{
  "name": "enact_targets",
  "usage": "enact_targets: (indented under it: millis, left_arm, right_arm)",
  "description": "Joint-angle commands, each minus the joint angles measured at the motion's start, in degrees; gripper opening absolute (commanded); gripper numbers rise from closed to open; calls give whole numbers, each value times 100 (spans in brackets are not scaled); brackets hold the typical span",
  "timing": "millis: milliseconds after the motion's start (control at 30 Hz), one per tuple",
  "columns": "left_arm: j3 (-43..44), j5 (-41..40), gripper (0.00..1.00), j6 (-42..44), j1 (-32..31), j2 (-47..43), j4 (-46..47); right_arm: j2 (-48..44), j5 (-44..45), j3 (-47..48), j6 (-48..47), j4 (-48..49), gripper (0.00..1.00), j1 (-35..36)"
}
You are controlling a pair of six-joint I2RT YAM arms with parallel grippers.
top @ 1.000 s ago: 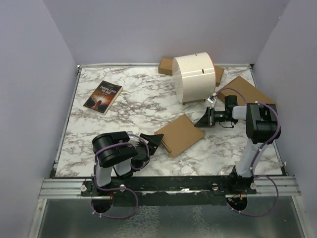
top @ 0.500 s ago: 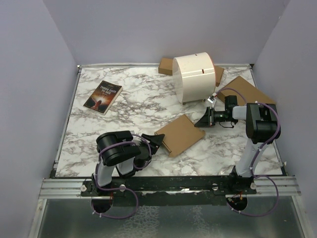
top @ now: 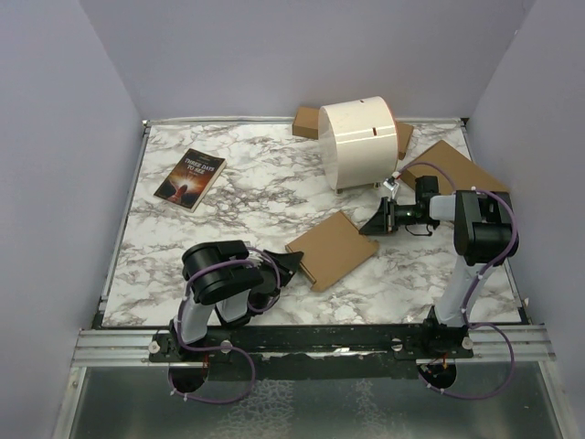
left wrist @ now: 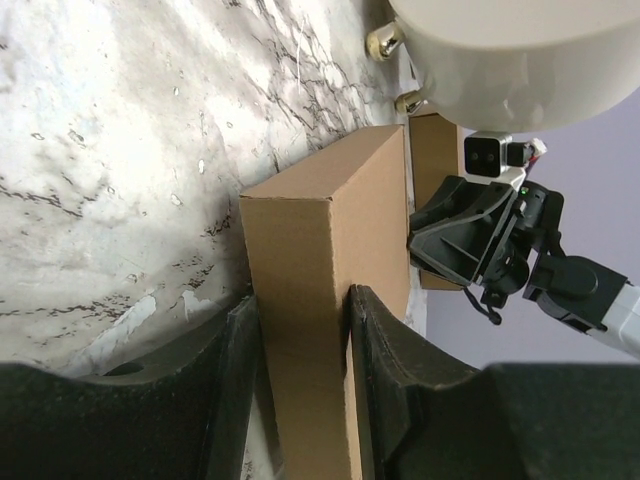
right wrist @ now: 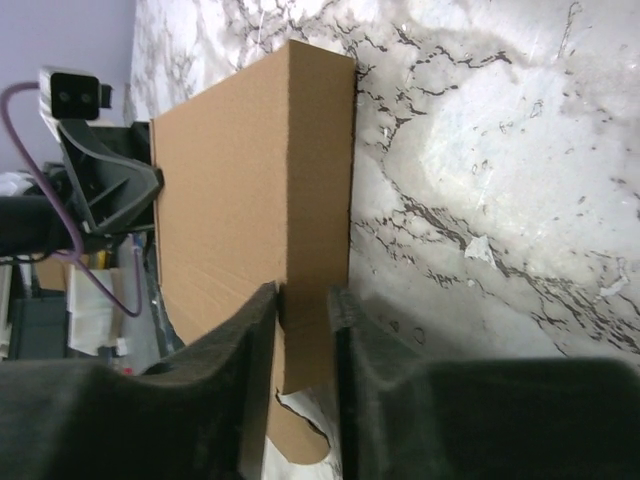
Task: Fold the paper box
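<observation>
The paper box lies flat in the middle of the table, the left gripper squeezing its left corner and the right gripper squeezing its far right edge, so one hard pull could twist it, let it slip, or pop it open.

The worktop is white marble-patterned, veined in grey and brown. Plain pale lavender walls close it in on three sides: the left wall along the left edge, the back wall along the far edge, and the right wall along the right edge. A thin pale trim strip runs along the far edge. An aluminium rail spans the near edge, with a dull grey metal sheet beyond it. The light is soft and even, with mild glare on the marble.
</observation>
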Motion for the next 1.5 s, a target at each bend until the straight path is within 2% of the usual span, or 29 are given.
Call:
enact_targets:
  millis: [0, 133, 300, 533, 867, 1033, 1167, 1300, 1467]
  left_arm:
    - [-122, 80, 37, 537, 30, 52, 1241]
    - [-203, 69, 36, 565, 30, -137, 1193]
    - [-337, 63, 35, 532, 32, -365, 1151]
    - [-587, -33, 34, 509, 27, -870, 1111]
    - [-573, 368, 34, -250, 30, -1575, -81]
    - [-386, 532, 34, -712, 28, -2354, -1562]
    - [80, 575, 34, -978, 31, -3341, -3851]
    - [662, 416, 32, -1158, 50, -4250, -6301]
    - [831, 540, 29, -1185, 222, -4865, -7264]
  right_arm:
    - [-311, 264, 95, -410, -116, 34, -142]
    - [-636, 184, 138, -614, -291, 45, -240]
    - [-998, 137, 140, -902, -478, 53, -329]
    - [-1570, 94, 73, -1194, -555, 56, -341]
    - [-2903, -478, 3, -2268, -905, 63, -334]
    - [-3213, -661, 255, -3168, -1608, 64, -227]
    - [-3401, -712, 620, -4012, -2412, 68, 10]
    - [-3630, -723, 876, -4453, -2809, 77, 278]
    - [-3915, -509, 1088, -5001, -3111, 89, 893]
